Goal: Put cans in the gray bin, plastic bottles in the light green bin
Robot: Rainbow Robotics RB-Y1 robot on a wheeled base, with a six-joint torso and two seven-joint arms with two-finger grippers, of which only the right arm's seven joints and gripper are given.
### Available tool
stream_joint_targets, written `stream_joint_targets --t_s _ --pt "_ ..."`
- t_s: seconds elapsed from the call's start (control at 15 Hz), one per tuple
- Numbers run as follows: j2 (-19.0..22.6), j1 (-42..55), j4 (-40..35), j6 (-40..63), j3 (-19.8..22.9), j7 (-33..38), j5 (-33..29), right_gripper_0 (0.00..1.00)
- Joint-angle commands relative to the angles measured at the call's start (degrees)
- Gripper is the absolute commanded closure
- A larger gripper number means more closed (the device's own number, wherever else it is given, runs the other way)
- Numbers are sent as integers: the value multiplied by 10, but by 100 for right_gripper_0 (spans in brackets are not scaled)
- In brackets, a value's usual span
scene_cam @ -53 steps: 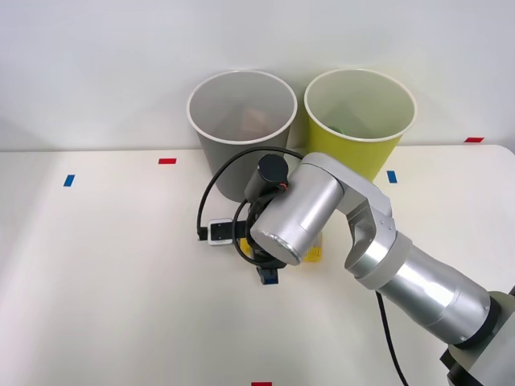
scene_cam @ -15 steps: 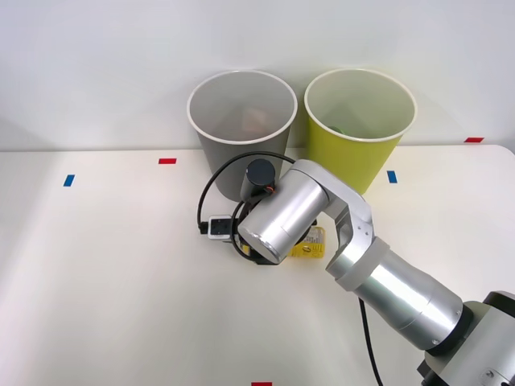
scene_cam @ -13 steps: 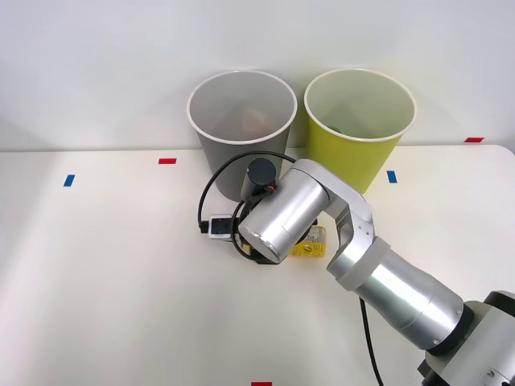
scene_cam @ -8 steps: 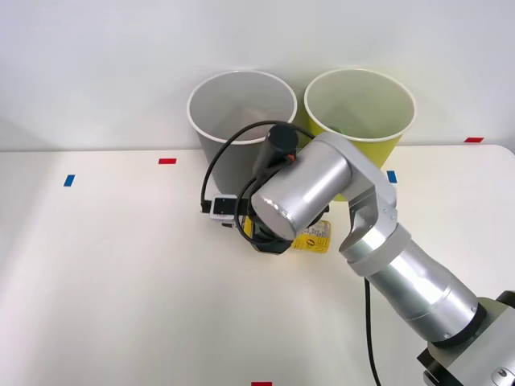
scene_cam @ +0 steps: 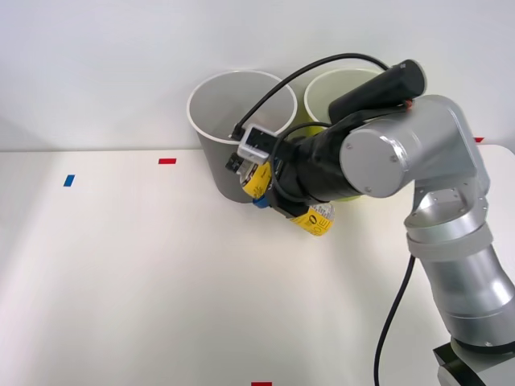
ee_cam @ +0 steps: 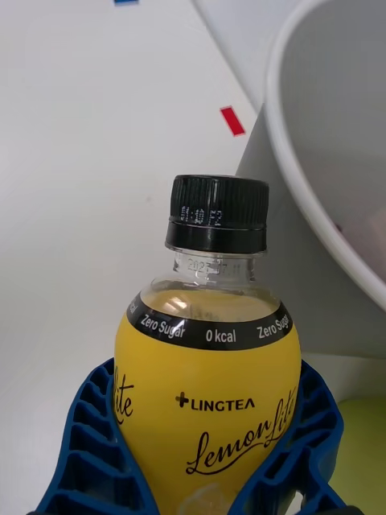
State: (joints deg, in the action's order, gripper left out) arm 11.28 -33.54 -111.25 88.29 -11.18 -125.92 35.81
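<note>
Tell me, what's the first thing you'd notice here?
The big silver robot arm stretches over the white table, holding a yellow lemon drink bottle with a black cap, lifted off the table. Blue ribbed fingers hug the bottle on both sides. Right behind stand two round bins side by side: a gray bin next to the bottle and a lime-green bin partly hidden by the arm.

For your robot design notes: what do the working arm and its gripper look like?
The right arm has rounded, brushed silver segments with a black forearm section and a black cable looping over it. A small white box sits at the wrist. The right gripper has blue, ribbed plastic fingers.
</note>
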Motion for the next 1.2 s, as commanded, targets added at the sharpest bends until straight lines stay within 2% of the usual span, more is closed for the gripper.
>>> stream_joint_targets --t_s 0.07,0.33,0.6,0.87,1.2 --pt "11 20 -27 -18 94 9 117 100" --pt "13 23 -59 -38 179 26 166 100" --pt "16 23 -59 -78 239 46 221 100" --pt "24 23 -59 -116 264 115 283 100" --pt "15 23 -57 -243 266 131 271 100"
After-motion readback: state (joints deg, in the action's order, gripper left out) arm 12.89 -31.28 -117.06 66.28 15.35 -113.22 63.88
